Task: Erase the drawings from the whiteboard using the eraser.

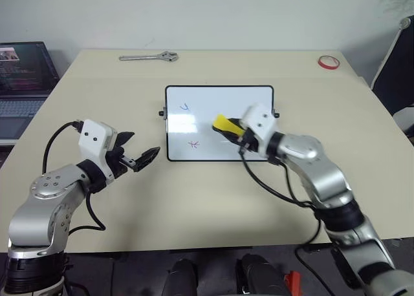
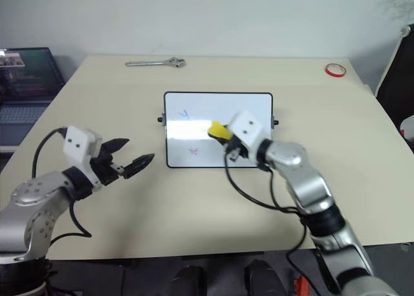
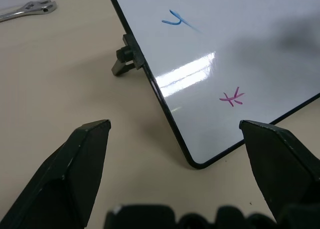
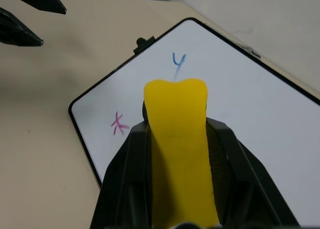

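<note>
Right end effector [image 1: 234, 129] grips the eraser [image 1: 224, 123] over the whiteboard [image 1: 207, 102] at frame centre; left end effector [image 1: 139, 149] gapes, lower left.

Both arms are silver-grey metal with black joint bands. Each wrist carries a white boxy housing, and black cables loop along both forearms. The left gripper [image 1: 140, 155] and right gripper [image 4: 175, 139] have black, tapered fingers.

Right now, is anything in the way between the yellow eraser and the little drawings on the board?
Nothing visible. The right gripper holds the eraser over the whiteboard, with bare white surface between it and the blue mark and the pink star.
</note>
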Controlling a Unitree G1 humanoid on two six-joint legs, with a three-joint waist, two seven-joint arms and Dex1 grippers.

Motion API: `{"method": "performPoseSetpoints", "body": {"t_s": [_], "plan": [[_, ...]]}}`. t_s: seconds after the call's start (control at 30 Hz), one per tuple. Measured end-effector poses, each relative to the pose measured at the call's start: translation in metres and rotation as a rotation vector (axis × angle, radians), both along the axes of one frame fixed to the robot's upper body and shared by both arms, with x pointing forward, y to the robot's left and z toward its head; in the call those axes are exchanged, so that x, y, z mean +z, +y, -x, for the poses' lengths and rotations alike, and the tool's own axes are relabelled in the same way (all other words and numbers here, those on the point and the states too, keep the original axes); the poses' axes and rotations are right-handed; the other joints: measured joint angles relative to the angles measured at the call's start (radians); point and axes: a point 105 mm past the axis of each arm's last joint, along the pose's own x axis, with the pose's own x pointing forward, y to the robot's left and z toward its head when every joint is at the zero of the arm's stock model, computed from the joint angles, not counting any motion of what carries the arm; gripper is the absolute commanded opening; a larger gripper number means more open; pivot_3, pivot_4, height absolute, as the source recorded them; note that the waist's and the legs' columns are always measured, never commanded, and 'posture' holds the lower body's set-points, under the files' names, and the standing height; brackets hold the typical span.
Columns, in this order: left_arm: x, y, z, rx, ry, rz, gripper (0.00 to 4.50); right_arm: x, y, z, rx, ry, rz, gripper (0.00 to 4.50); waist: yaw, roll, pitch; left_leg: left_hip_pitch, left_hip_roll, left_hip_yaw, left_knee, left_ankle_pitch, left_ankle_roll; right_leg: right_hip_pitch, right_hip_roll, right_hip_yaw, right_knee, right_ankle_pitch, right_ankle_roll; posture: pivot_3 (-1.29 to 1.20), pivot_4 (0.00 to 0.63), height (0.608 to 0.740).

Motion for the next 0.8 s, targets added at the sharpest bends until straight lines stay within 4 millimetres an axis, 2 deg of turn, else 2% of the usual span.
{"method": "performPoseSetpoints", "body": {"t_s": [0.1,0.17,0.3,0.43,0.53,0.8], "plan": [[-0.002,-0.005,-0.001,-0.017,0.006,-0.004,4.5,0.012,0.035,-0.015,0.035,-0.028,0.015,1.11,0.0,0.0,0.0,0.0,0.001,0.0,0.0,0.0,0.0,-0.001,-0.001,-0.001,0.0,0.0,0.0,0.0,0.15,0.74],[-0.004,-0.006,-0.002,-0.021,0.013,-0.006,4.5,0.016,0.05,-0.026,0.043,-0.045,0.043,1.11,0.0,0.0,0.0,0.0,0.001,0.0,0.0,0.0,0.0,-0.001,-0.001,-0.001,0.0,0.0,0.0,0.0,0.15,0.74],[-0.006,-0.009,-0.002,-0.032,0.021,-0.01,4.5,0.011,0.061,-0.052,0.014,-0.035,0.114,1.11,0.004,0.0,0.0,-0.001,0.001,-0.001,0.0,0.0,0.0,0.0,-0.003,-0.001,0.0,0.0,0.0,0.0,0.15,0.74],[-0.007,-0.01,-0.001,-0.033,0.023,-0.011,4.5,-0.001,0.054,-0.074,-0.047,-0.034,0.183,1.11,0.002,0.0,0.0,-0.001,0.001,-0.001,0.0,0.0,0.0,-0.001,-0.003,-0.001,0.0,0.0,0.0,0.0,0.15,0.74],[-0.011,-0.011,0.0,-0.034,0.03,-0.009,4.5,0.002,0.057,-0.08,-0.049,-0.077,0.212,1.11,0.0,0.0,0.0,0.0,0.001,0.0,0.0,0.0,0.0,-0.001,-0.002,-0.001,0.001,0.0,0.0,0.0,0.15,0.74],[-0.015,-0.013,0.003,-0.059,0.028,-0.017,4.5,-0.024,0.07,-0.066,0.093,-0.05,0.327,1.11,-0.001,0.0,0.0,0.003,0.001,-0.001,0.0,0.0,0.0,0.001,-0.002,-0.001,0.004,0.0,0.0,0.0,0.15,0.74]]}}
